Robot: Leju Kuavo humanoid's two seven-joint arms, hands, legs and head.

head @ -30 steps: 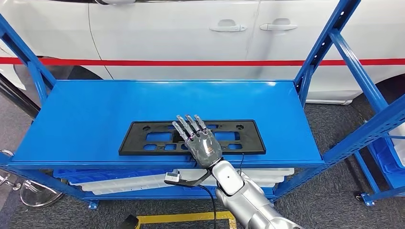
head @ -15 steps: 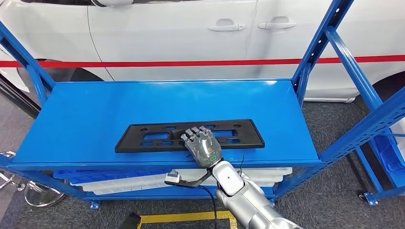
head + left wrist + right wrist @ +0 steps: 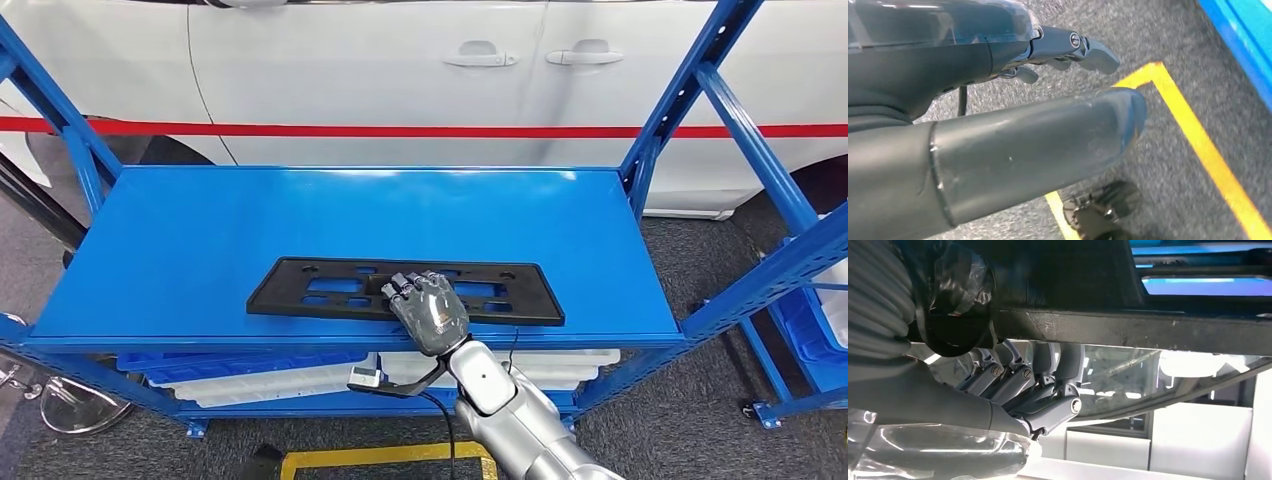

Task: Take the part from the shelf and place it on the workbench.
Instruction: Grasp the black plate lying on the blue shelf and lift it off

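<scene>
part [image 3: 330,290] on shelf [image 3: 180,240], gripped by R hand [image 3: 428,308]

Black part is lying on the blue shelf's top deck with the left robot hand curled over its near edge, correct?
Not quite: it is the right robot hand, not the left, whose fingers are curled over the near edge of the black part, as the head view shows. The part does lie on the blue shelf's top deck. The left robot hand hangs over the floor.
</scene>
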